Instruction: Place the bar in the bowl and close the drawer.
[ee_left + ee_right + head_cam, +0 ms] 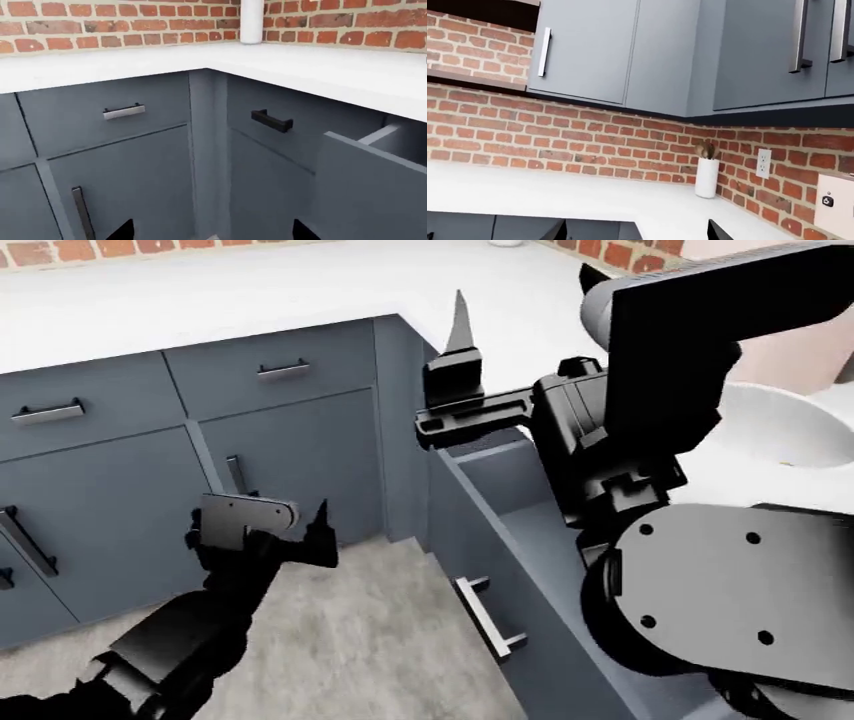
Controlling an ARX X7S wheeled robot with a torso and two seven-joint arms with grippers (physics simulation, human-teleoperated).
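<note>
The drawer (497,540) stands pulled out under the white counter, with its handle (487,616) toward me; its blue-grey front also shows in the left wrist view (370,192). The white bowl (790,420) sits on the counter at the right, mostly hidden behind my right arm. I cannot make out the bar in any view. My left gripper (258,523) is open and empty, low in front of the corner cabinets, left of the drawer. My right gripper (521,300) is open and empty, raised above the drawer's back end with its fingers pointing forward.
A pale pink coffee machine (801,345) stands behind the bowl. A white utensil holder (706,177) stands on the counter (560,195) against the brick wall. Shut drawers and cabinet doors (127,185) fill the corner. Upper cabinets (627,50) hang above.
</note>
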